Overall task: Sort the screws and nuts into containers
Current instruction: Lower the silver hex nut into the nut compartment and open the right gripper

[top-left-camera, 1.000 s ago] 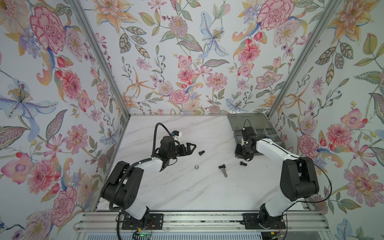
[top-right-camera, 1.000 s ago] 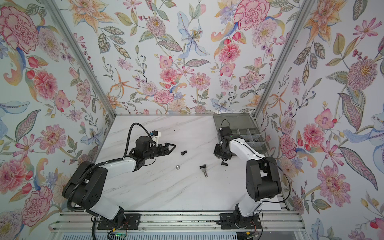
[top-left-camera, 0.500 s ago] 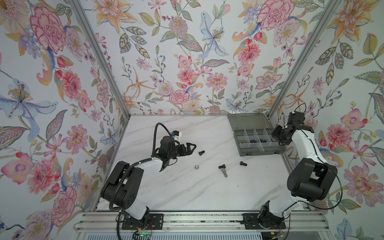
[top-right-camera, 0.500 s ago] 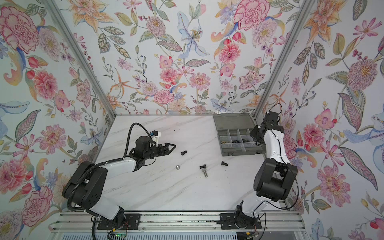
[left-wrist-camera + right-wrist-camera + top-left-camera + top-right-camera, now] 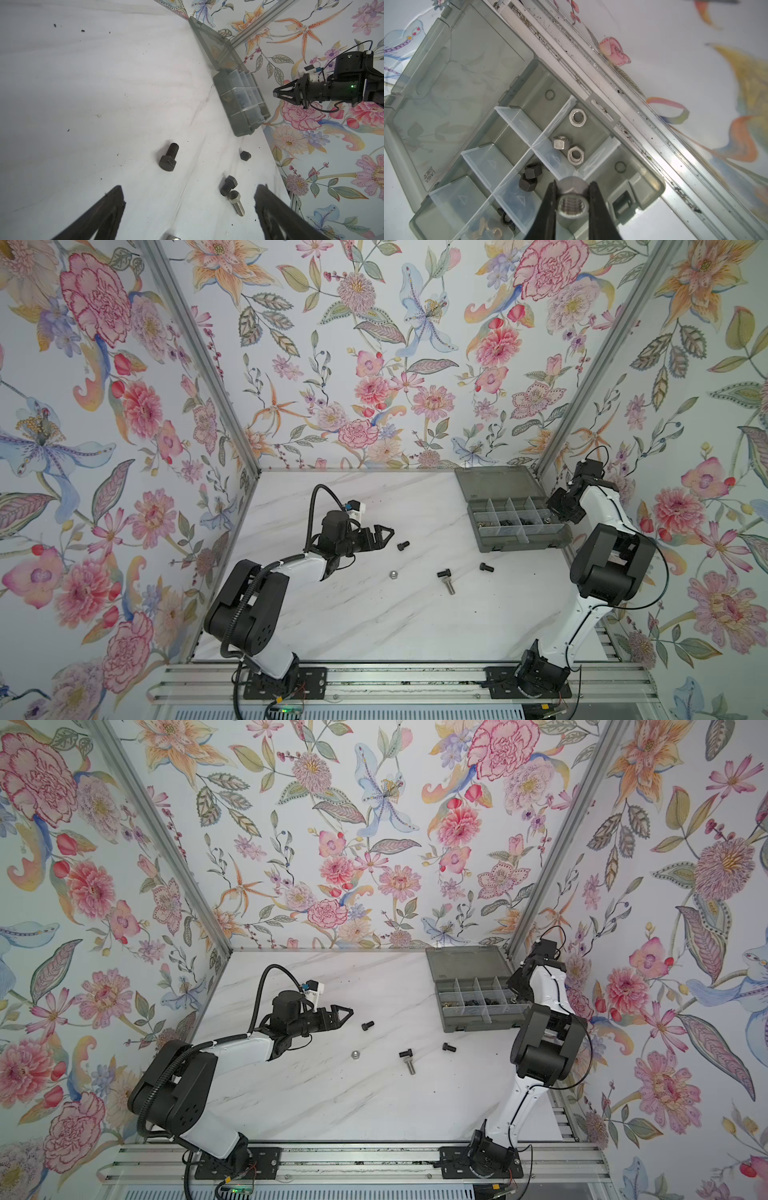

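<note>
At the organiser box (image 5: pixel 523 542), wall-side rim, the right hand (image 5: pixel 572 187) clamps a silver nut (image 5: pixel 572 204) (left hand (image 5: pixel 386 537) apart).

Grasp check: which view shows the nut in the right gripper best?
Right wrist view: the silver domed nut fills the gap between the fingers, threads visible. Left wrist view shows the right gripper distant, nut unresolved. Both top views hide it behind the right arm.

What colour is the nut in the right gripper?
Silver; the nut shows best in the right wrist view.
</note>
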You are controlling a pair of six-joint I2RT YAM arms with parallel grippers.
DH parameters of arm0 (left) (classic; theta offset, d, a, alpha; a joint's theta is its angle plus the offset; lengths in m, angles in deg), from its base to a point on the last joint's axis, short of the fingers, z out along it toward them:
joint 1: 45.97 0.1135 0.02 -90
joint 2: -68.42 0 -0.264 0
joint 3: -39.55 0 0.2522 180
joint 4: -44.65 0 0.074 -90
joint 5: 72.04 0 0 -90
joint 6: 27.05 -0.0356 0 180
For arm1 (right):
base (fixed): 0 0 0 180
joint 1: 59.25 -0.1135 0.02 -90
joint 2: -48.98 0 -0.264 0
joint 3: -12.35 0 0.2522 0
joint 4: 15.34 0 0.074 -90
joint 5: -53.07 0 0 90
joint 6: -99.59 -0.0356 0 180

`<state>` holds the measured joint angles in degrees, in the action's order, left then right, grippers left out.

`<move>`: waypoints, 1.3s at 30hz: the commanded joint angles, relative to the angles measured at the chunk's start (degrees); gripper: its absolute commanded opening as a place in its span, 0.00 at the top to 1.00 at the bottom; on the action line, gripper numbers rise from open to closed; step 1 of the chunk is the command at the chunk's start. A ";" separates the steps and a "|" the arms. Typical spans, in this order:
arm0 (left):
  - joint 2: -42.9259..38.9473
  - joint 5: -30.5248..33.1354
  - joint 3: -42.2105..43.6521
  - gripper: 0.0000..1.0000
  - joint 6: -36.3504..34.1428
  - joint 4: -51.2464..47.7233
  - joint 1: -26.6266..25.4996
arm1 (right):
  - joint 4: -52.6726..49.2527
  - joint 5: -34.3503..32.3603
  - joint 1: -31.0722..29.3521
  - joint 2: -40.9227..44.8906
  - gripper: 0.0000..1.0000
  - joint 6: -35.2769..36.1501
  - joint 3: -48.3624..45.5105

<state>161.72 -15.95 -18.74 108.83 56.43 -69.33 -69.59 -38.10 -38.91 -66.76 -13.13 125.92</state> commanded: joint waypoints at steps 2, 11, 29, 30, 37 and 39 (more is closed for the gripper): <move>2.08 -2.50 -3.12 0.01 0.51 -0.49 0.42 | -0.82 -1.40 0.13 -2.20 1.00 -1.11 2.11; 1.19 -0.64 -4.69 0.01 0.34 -3.63 0.39 | -0.69 -1.40 1.37 -4.98 1.00 -0.49 2.97; 1.69 -0.27 -6.13 0.01 -0.29 -5.06 0.35 | -0.70 -0.35 1.11 -8.49 1.00 -0.48 4.71; 1.71 -0.19 -6.18 0.01 -0.22 -5.06 0.33 | -0.71 -0.30 1.11 -8.63 0.99 -0.40 4.85; 1.80 -0.37 -6.00 0.01 0.08 -4.63 0.33 | -0.78 1.25 1.02 -9.00 0.88 -0.40 5.35; 1.80 -0.42 -5.96 0.01 0.07 -4.54 0.30 | -0.73 1.19 0.93 -8.73 0.83 -0.46 5.24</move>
<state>163.55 -16.13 -23.62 109.40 51.90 -69.24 -69.48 -37.40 -37.67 -74.82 -13.35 129.94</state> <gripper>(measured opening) 0.994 0.198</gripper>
